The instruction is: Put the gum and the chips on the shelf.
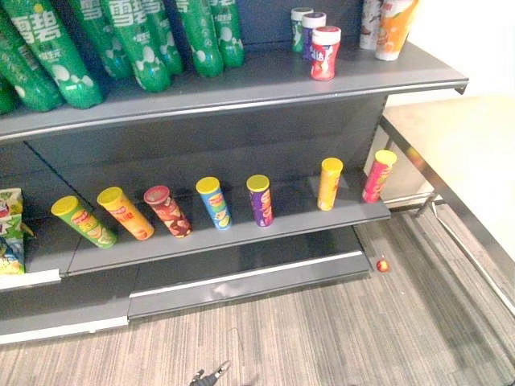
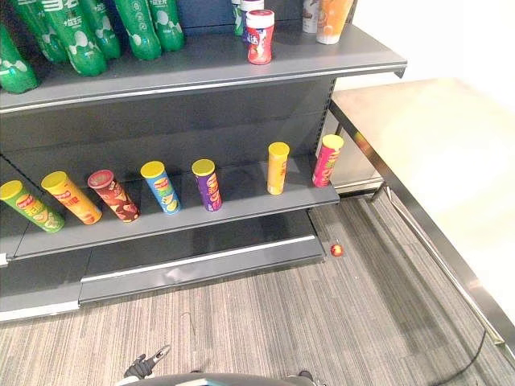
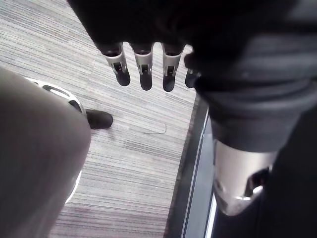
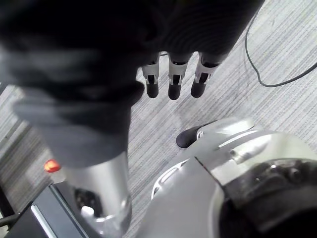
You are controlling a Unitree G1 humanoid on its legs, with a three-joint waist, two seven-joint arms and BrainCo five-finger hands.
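Several chips cans stand tilted in a row on the lower shelf [image 1: 298, 211], from a green can [image 1: 83, 221] at the left to a yellow can [image 1: 329, 183] and a pink can [image 1: 378, 175] at the right end. On the upper shelf [image 1: 241, 84] three gum canisters stand together, the red-and-white one [image 1: 325, 52] in front. My left hand [image 3: 143, 69] hangs over the carpet with straight fingers, holding nothing. My right hand [image 4: 171, 79] hangs the same way, also with nothing in it. Both are back from the shelves.
Green soda bottles [image 1: 145, 36] fill the upper shelf's left side, and orange drink bottles [image 1: 394, 24] stand at its right end. A steel table [image 2: 434, 153] stands to the right. A small red ball [image 1: 382, 264] lies on the carpet by the shelf base. Snack bags [image 1: 10, 229] sit at far left.
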